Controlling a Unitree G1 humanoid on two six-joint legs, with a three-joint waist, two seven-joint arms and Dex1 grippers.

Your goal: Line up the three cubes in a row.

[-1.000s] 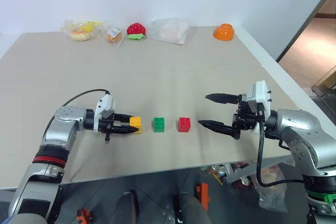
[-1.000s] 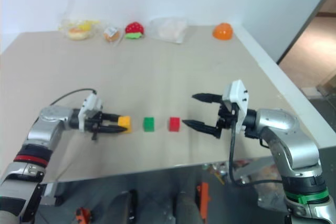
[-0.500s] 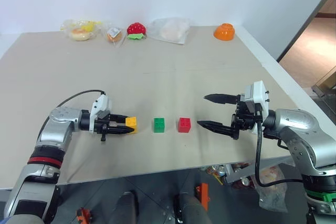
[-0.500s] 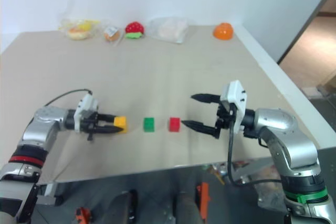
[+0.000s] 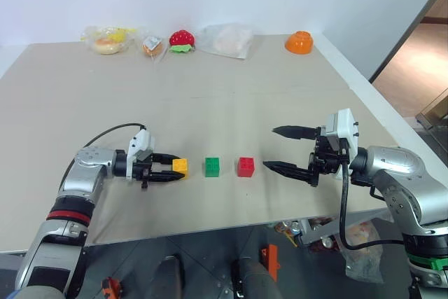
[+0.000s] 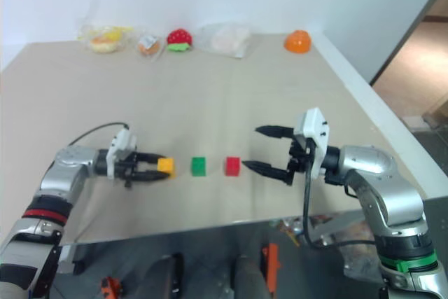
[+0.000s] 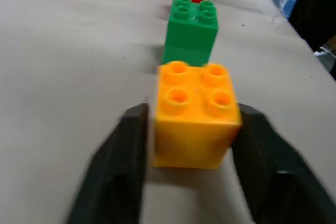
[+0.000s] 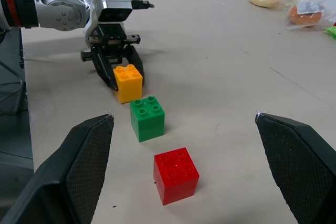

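- The surface [image 5: 210, 89] is a wide beige top, with the 3 cubes in a straight row near its front edge, small gaps between them, studs up.
- The right gripper [image 5: 285, 149] hangs on the right side of the row, its 2 fingers spread wide apart with nothing between them. Its nearer fingertip [image 5: 269, 165] is close to the red cube but apart from it.
- The left gripper [image 5: 176, 167] lies low over the surface at the left end of the row, pointing along it toward the other cubes.
- Its 2 fingers [image 7: 113, 166] flank the yellow cube [image 5: 180, 167] on both sides. The left wrist view shows a thin strip of surface between each finger and the cube face, so the jaws look slightly parted around the cube, not pressed on it; the cube sits flat on the surface.
- The green cube [image 5: 211, 167] is in the middle, just beside the yellow cube, beyond the left fingertips.
- The red cube [image 5: 245, 167] is at the right end, between the green cube and the right gripper.
- Along the far edge lie bagged food items [image 5: 108, 40], a strawberry toy [image 5: 182, 40], a pale bag [image 5: 227, 40] and an orange bowl [image 5: 298, 42], all well apart from the cubes.
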